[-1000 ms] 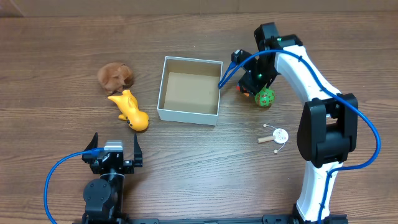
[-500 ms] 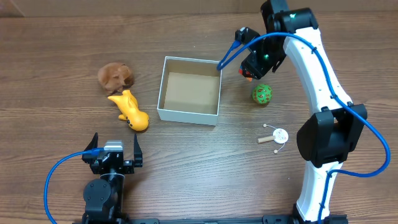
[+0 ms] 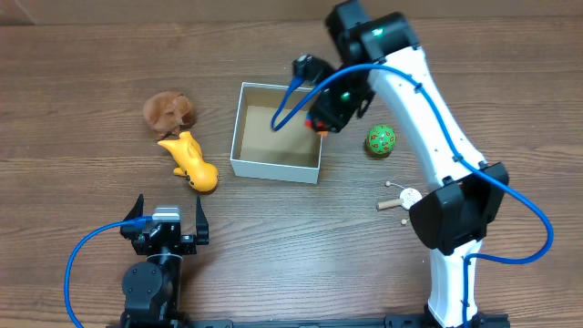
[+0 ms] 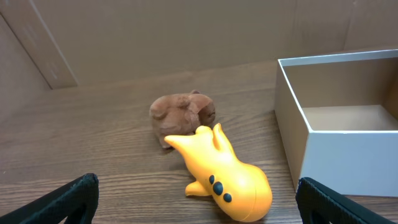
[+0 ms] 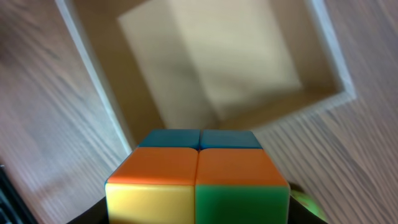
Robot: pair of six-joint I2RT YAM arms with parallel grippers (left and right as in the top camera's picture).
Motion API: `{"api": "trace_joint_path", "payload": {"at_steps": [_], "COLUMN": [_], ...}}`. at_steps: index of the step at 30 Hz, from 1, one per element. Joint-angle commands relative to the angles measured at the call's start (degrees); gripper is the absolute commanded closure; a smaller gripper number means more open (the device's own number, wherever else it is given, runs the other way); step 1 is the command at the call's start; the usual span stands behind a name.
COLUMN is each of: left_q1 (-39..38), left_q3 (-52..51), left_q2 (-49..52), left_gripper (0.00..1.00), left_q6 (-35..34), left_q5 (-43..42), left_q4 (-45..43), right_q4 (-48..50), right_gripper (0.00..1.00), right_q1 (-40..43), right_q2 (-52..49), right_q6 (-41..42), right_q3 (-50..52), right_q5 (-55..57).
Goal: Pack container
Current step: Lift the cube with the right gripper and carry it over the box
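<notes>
Puzzle cube clamped in my right gripper, at the right wall of the container.

Nearest my right wrist camera is the two-by-two colour cube, pinched between my fingers with its orange, yellow and green faces toward the lens. Beyond it the container's bare brown floor opens out. From overhead I judge the cube to hang about over the container's right wall, so the drop spot lies inward, toward the container's left. I would carry the cube clear of the rim before letting go. The green ball sits just right of the container. My left gripper, fingers spread with nothing between them, is parked well off the container's front-left corner, far from this drop. The yellow fish-shaped toy and brown plush lie left of the container.
</notes>
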State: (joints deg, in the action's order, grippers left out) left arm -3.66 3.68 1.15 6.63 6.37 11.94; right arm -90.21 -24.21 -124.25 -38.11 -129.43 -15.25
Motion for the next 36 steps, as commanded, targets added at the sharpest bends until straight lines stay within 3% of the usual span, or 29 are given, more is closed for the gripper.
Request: {"api": "trace_joint_path", "payload": {"at_steps": [1, 13, 23, 26, 36], "left_q1": [0.11, 0.11, 0.11, 0.11, 0.11], "left_q3": [-0.07, -0.07, -0.07, -0.07, -0.07], "left_q2": [-0.02, -0.02, -0.02, -0.02, -0.02], "left_gripper": [0.00, 0.00, 0.00, 0.00, 0.00], "left_q6": [1.09, 1.09, 1.09, 1.09, 1.09], "left_q5": [-0.44, -0.44, -0.44, -0.44, -0.44], "left_q4": [-0.11, -0.11, -0.11, -0.11, -0.11], "right_q4": [0.04, 4.24, 11.04, 13.81, 14.82], "right_gripper": [0.46, 0.45, 0.44, 0.36, 0.39], "right_q1": [-3.76, -12.90, -13.07, -13.07, -11.93], "right_q2": [0.11, 0.02, -0.07, -0.07, -0.07], "right_q6": [2.16, 2.12, 1.73, 1.70, 1.70], "right_q3": [-1.97, -1.66, 5.57, 8.07, 11.26], "right_q5": [-1.60, -1.38, -1.38, -1.03, 9.20]}}
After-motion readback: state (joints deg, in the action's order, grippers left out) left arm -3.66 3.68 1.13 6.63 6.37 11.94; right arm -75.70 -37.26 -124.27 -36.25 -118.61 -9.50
